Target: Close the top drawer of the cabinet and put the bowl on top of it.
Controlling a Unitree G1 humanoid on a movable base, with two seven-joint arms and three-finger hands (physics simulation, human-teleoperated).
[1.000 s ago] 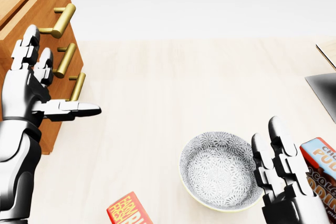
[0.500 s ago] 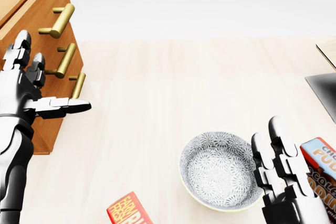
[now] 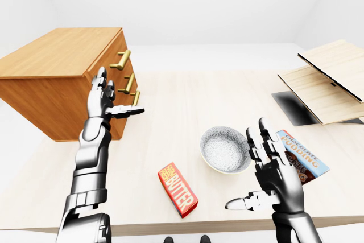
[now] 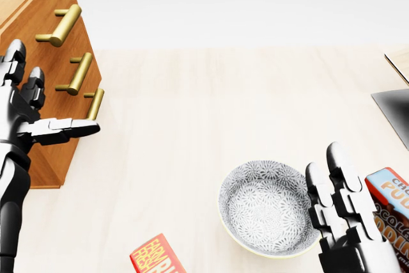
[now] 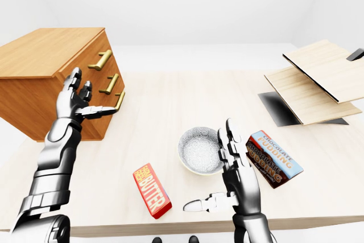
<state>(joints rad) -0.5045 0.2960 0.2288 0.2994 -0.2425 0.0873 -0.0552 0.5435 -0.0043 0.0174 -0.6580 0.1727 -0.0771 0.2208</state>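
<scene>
Presently, the left three-finger hand [image 3: 101,101] is being held open, fingers spread upward and thumb out, beside the drawer fronts of the brown wooden cabinet with brass bar handles [image 3: 57,64]; nothing is being gripped by it. The grey-patterned round bowl [image 3: 226,149] is being supported upright by the pale wooden table [image 3: 182,106], well apart from the cabinet. The right three-finger hand [image 3: 273,172] is being held open and empty just beside the bowl's right rim. A red butter box [image 3: 178,189] and a blue chocolate pudding box [image 3: 304,159] are being shown near the bowl.

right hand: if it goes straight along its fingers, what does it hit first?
Likely nothing: the right hand points up the head view over bare table, between bowl and chocolate pudding box. Depth unclear.
</scene>
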